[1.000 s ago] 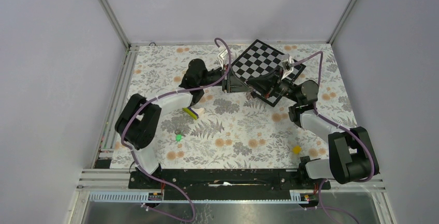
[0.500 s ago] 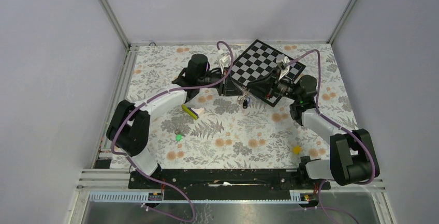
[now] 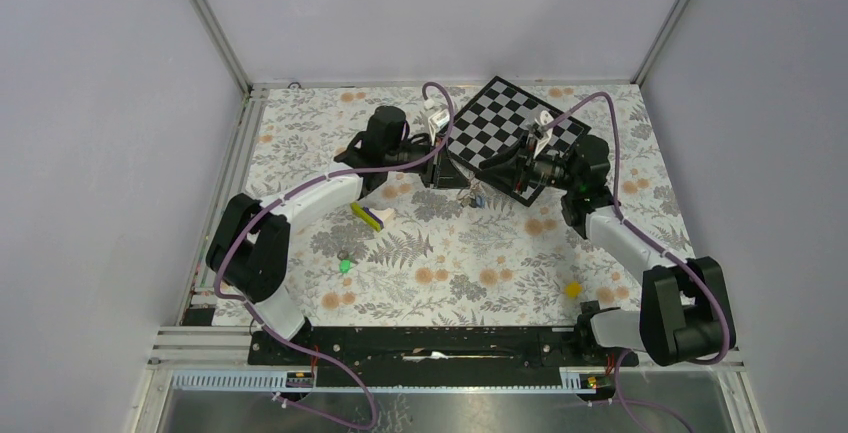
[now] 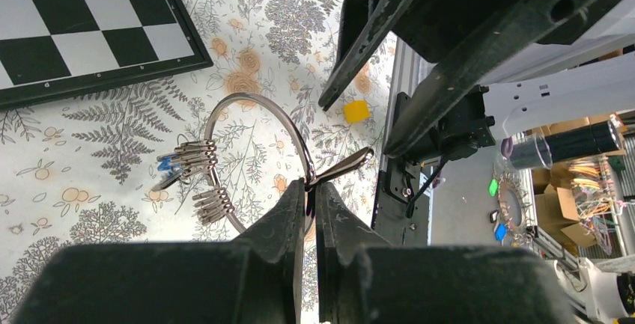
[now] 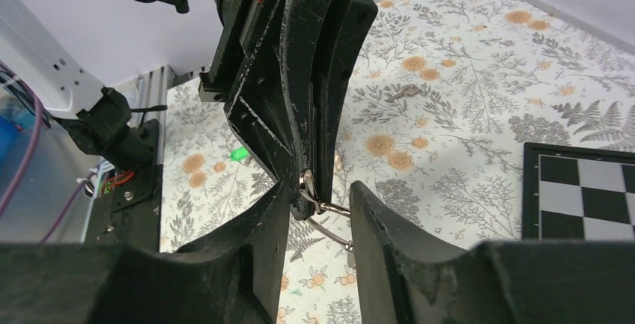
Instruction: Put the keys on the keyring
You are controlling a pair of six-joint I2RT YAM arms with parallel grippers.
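Above the floral surface [image 3: 450,253], the left tool [image 4: 307,188] clamps the keyring [image 4: 247,95] tight, keys [image 4: 196,158] hanging on it; the right tool [image 5: 318,198], fingers spread, straddles the wire's end head-on. One green key [image 3: 345,266] lies nearer the left arm.

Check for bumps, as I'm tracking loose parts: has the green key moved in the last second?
No. The green key stays left of the same fern print, unmoved.

top external: high, rear, looking down, far | wrists: close, facing each other | both share keyring [image 4: 283,113]
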